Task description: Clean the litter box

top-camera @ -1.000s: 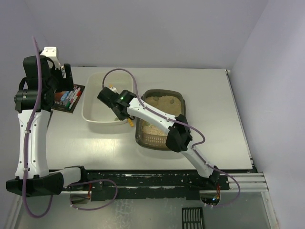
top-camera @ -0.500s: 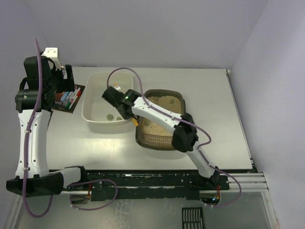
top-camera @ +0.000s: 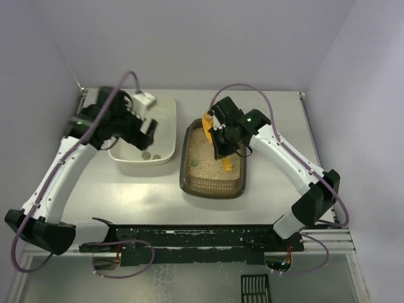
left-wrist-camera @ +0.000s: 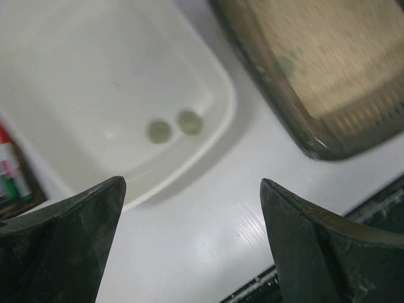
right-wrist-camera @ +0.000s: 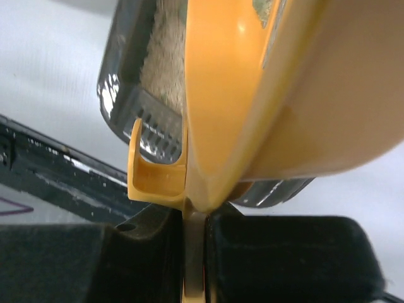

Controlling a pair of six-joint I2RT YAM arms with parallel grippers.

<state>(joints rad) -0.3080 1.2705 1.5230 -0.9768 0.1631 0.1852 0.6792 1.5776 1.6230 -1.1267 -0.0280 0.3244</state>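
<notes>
The litter box [top-camera: 212, 188] is a dark translucent tray of beige litter right of centre, also in the left wrist view [left-wrist-camera: 315, 69], with a grey-green clump [left-wrist-camera: 287, 63] in the sand. My right gripper [top-camera: 222, 137] hangs over its far half, shut on the handle of a yellow scoop [top-camera: 226, 166] whose head dips toward the litter. In the right wrist view the scoop [right-wrist-camera: 265, 95] fills the frame above my right gripper [right-wrist-camera: 194, 252]. My left gripper [top-camera: 146, 126] hovers open over the cream tub [top-camera: 165, 120] with nothing between its fingers [left-wrist-camera: 69, 233].
The cream tub [left-wrist-camera: 95, 69] holds two grey-green clumps [left-wrist-camera: 173, 126] near its front wall. A box of markers [left-wrist-camera: 6, 170] lies beyond the tub's left side. Side and back walls close in the table; a black rail [top-camera: 189, 237] runs along the near edge.
My right arm has carried the scoop from the cream tub back over the litter box. My left arm has swung down from the far left, over the markers, to the tub.
</notes>
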